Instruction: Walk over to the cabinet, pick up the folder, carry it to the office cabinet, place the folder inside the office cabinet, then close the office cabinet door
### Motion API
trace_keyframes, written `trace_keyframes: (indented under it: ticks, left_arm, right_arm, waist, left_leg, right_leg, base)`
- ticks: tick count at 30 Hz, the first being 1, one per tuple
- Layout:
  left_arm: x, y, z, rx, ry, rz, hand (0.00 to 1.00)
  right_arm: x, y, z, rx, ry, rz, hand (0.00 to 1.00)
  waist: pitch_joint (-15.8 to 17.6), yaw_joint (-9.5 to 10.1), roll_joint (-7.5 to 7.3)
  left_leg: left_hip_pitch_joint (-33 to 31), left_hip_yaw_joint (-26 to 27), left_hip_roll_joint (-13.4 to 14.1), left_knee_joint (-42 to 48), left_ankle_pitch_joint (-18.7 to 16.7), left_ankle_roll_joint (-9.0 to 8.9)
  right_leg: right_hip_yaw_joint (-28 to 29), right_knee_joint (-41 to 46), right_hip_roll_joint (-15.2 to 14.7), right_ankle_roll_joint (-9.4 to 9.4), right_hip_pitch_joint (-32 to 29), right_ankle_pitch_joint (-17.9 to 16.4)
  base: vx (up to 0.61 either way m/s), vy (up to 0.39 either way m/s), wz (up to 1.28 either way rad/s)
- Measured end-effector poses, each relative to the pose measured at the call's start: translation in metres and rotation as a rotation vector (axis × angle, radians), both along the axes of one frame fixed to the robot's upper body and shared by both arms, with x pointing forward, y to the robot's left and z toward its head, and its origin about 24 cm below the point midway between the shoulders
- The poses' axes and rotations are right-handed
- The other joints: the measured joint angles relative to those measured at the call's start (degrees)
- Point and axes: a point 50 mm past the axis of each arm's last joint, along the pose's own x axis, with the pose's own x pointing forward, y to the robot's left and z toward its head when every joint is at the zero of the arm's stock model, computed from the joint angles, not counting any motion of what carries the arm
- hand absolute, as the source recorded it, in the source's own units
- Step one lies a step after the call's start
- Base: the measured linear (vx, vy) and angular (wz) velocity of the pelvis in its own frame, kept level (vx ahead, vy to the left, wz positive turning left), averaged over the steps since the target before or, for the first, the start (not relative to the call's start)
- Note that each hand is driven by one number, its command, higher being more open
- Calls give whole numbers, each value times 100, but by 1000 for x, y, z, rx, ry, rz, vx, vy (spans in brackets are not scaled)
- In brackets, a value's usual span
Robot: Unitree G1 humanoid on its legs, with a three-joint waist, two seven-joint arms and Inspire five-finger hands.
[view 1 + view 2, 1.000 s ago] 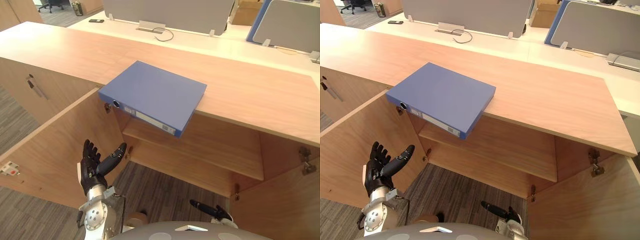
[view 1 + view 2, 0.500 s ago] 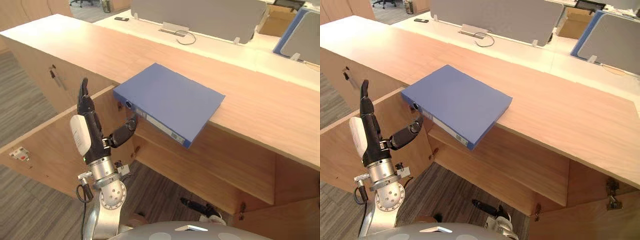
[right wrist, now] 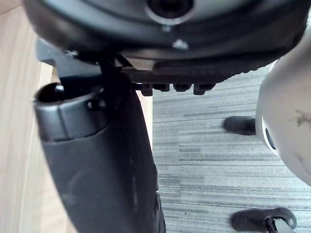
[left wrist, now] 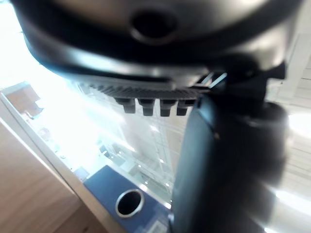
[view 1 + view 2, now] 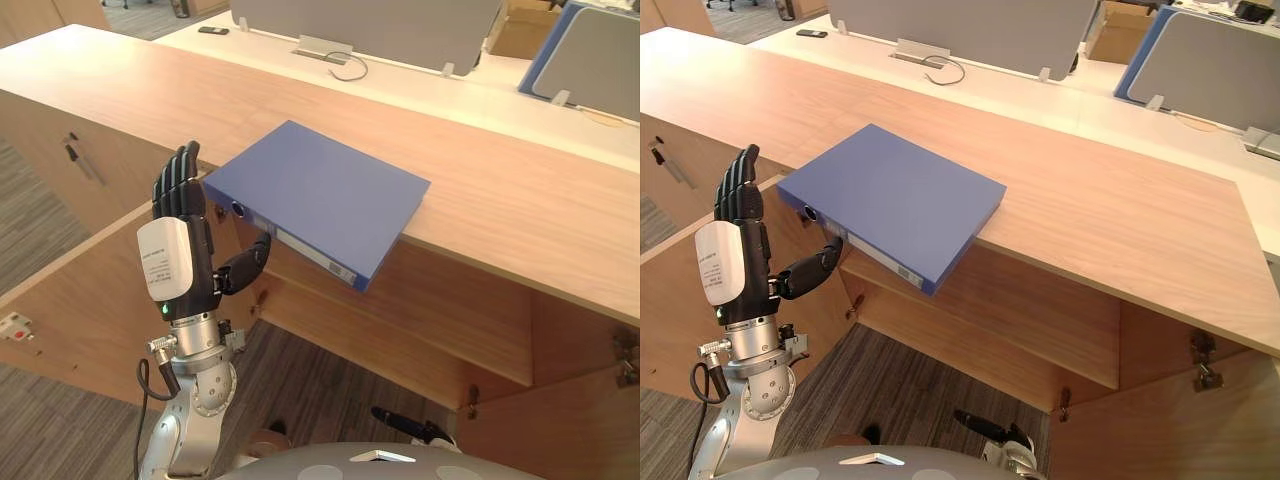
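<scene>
L hand (image 5: 183,215) is raised in front of the open cabinet door (image 5: 90,300), palm facing the cabinet. Its fingers (image 5: 180,175) are straight, close together and pointing up, gripping nothing. The thumb (image 5: 245,268) sticks out sideways toward the blue folder (image 5: 325,195), its tip just under the spine's ring hole (can't tell if it touches). Folder lies flat on the cabinet top (image 5: 520,210), its spine corner overhanging the front edge above the inner shelf (image 5: 430,310). R hand (image 5: 408,425) hangs low near the floor; what shows is straight and holds nothing.
</scene>
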Motion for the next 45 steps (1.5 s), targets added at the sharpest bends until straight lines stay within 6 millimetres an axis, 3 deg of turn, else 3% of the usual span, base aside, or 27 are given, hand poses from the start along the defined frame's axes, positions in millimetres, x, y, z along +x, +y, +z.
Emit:
trace_keyframes:
  ticks: [8,29,39,40,45]
  left_arm:
    - [5,15,-32,80,178,2,100]
    - [7,28,-24,274,186,-53,100]
    - [11,24,-22,368,175,-112,100]
    - [12,23,-23,374,179,-122,0]
    - [20,25,-28,427,196,-137,0]
  right_arm:
    - [0,-17,2,-37,-4,12,100]
    - [8,-22,4,-57,-21,55,100]
    - [5,-34,5,-85,-14,57,100]
    - [5,-34,5,-85,-14,57,100]
    - [6,-34,5,-84,-15,56,100]
  waist:
    - [19,-123,93]
    - [95,-338,232]
    - [90,-383,273]
    - [90,-385,273]
    - [66,-453,310]
  left_leg:
    - [279,88,-11,-552,252,66]
    - [609,295,-23,-857,275,84]
    - [669,307,-30,-903,275,89]
    - [669,307,-30,-904,275,89]
    - [674,316,-30,-903,275,89]
  right_leg:
    - [122,-109,-9,-28,-8,80]
    - [347,-209,-32,-44,89,87]
    - [351,-257,-34,-43,149,88]
    - [351,-257,-34,-44,150,88]
    - [362,-258,-35,-55,151,98]
  base:
    - [-12,18,-7]
    - [5,6,-6]
    - [1,0,0]
    - [0,0,0]
    - [0,0,0]
